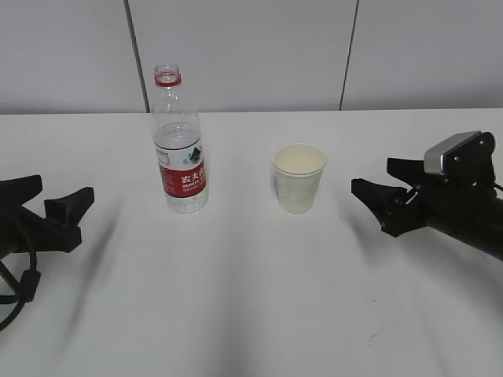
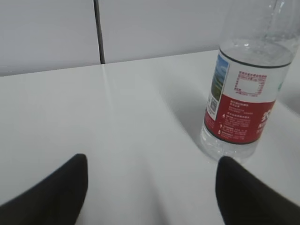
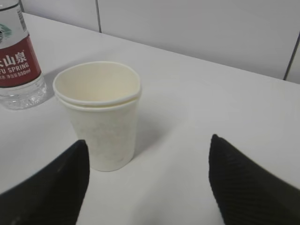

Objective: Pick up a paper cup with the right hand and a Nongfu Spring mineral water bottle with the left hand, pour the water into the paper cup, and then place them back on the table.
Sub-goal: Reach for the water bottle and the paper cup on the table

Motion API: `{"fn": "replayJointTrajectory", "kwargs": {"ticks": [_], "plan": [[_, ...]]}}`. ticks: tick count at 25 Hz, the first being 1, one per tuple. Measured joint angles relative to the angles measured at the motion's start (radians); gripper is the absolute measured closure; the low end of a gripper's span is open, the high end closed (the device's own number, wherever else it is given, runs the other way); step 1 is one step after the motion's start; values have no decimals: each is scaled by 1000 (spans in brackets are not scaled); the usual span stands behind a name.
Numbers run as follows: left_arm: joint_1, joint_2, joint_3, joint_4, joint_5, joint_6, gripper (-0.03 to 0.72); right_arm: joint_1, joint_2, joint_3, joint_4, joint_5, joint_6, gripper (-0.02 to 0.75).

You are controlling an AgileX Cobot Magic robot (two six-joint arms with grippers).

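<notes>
The Nongfu Spring bottle stands upright and uncapped on the white table, left of centre, with water up to its shoulder. The paper cup stands upright and empty to its right. My left gripper is open and empty, raised above the table, left of the bottle. In the left wrist view the bottle is ahead on the right, just beyond the right fingertip. My right gripper is open and empty, right of the cup. In the right wrist view the cup stands ahead left, the bottle behind it.
A grey panelled wall runs behind the table's far edge. A black cable loops by the left arm. Small dark scuff marks lie on the near right tabletop.
</notes>
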Motion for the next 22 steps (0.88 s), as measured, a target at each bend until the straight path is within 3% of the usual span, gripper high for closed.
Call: {"fn": "replayJointTrajectory", "kwargs": {"ticks": [22], "plan": [[0,110,-9,-10,-3,0,175,22,204,-234,-184,-2,84,150]]}}
